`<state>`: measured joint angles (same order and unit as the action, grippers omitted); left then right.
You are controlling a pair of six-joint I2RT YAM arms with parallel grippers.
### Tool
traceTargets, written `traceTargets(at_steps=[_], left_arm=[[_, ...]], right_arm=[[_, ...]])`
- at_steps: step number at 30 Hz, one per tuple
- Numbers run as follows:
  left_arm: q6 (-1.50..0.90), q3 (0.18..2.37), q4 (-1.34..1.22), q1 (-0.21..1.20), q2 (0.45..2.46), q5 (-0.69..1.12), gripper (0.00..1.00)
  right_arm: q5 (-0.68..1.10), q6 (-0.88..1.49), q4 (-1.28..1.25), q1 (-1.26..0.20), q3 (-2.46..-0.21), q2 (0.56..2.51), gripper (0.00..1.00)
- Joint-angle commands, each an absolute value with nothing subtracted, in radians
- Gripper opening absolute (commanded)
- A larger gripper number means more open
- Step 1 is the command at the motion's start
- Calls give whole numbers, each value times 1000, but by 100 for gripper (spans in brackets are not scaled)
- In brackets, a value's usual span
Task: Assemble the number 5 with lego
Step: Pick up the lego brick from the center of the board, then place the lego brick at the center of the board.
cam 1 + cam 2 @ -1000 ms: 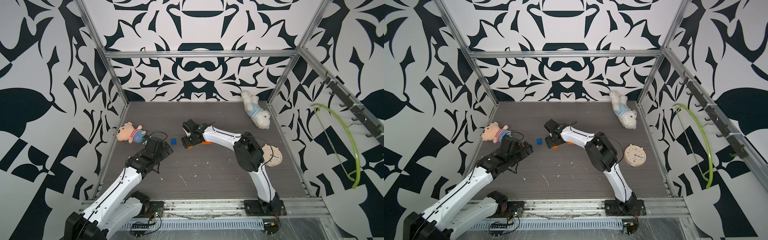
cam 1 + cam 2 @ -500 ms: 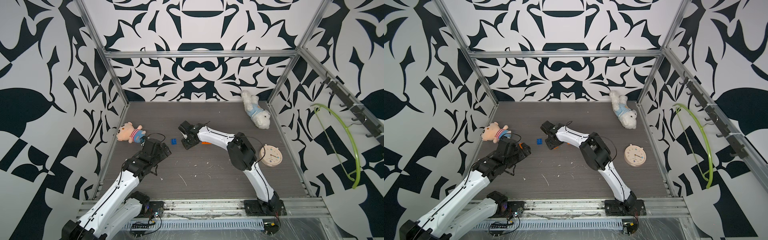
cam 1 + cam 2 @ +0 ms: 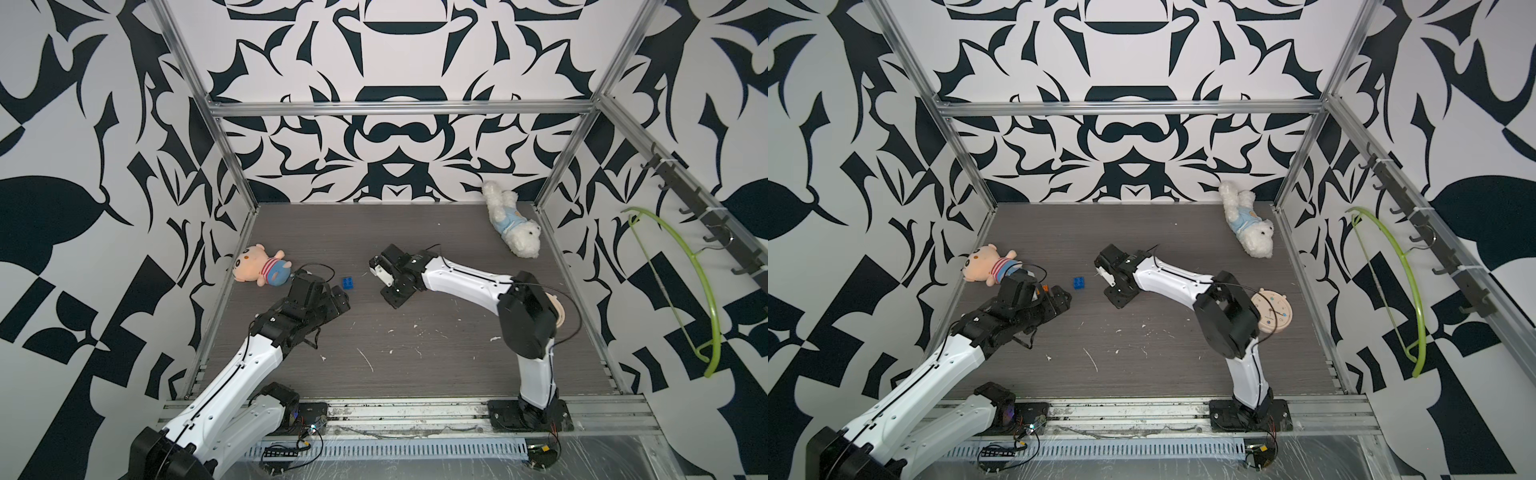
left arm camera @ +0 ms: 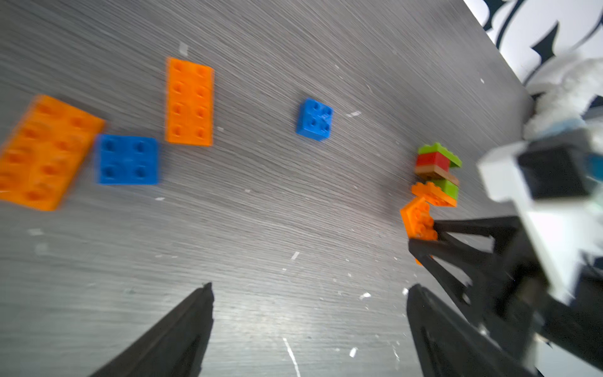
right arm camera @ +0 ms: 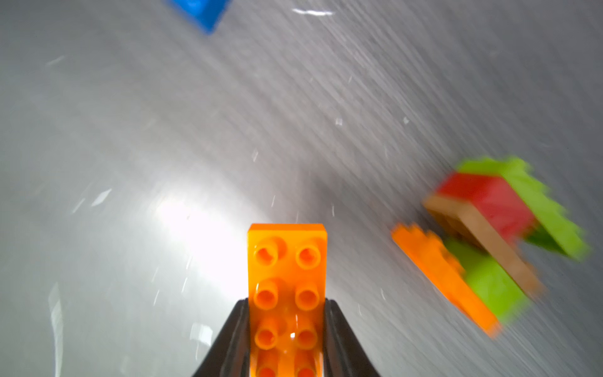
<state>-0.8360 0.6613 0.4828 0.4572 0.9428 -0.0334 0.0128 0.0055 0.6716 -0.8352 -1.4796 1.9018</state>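
Your right arm stretched low to mid-table, right gripper [image 5: 286, 302] pinching the orange oblong brick [image 5: 287, 254] — long axis straight out past the fingertips, left gripper [image 4: 310, 289] spread wide, empty.

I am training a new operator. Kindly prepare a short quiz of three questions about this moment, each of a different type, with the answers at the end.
1. Multiple choice: what colour is the brick in the right gripper? A) blue B) orange C) green
2. True or false: the left gripper is shut on something.
3. Fill in the number: the left wrist view shows ___ blue bricks.

Key: 1 B; 2 false, its jaws stand open and empty; 3 two.
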Motion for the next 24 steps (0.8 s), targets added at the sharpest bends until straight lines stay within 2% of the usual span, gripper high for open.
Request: traceTargets(at_steps=[1, 3, 5, 10, 13, 17, 24], left_arm=[[-770, 646, 343, 457, 1025, 209, 99], [-754, 655, 287, 481, 1102, 307, 99], [-734, 683, 263, 521, 1177, 367, 99], [-740, 754, 255, 600, 1339, 351, 99], [-774, 752, 226, 602, 1368, 337, 99], [-828, 734, 265, 601, 1341, 209, 99], [-827, 734, 330, 585, 1302, 143, 99]], right_arm=[[88, -185, 644, -817, -1349, 1772, 27], [133, -249, 625, -780, -1273, 1713, 27], [304, -359, 645, -715, -1217, 1677, 31], [416, -548, 679, -619, -1179, 1709, 30], [440, -628, 759, -596, -1234, 1791, 31], [478, -676, 820, -596, -1305, 1882, 31], [373, -754, 716, -654, -1260, 1878, 32]])
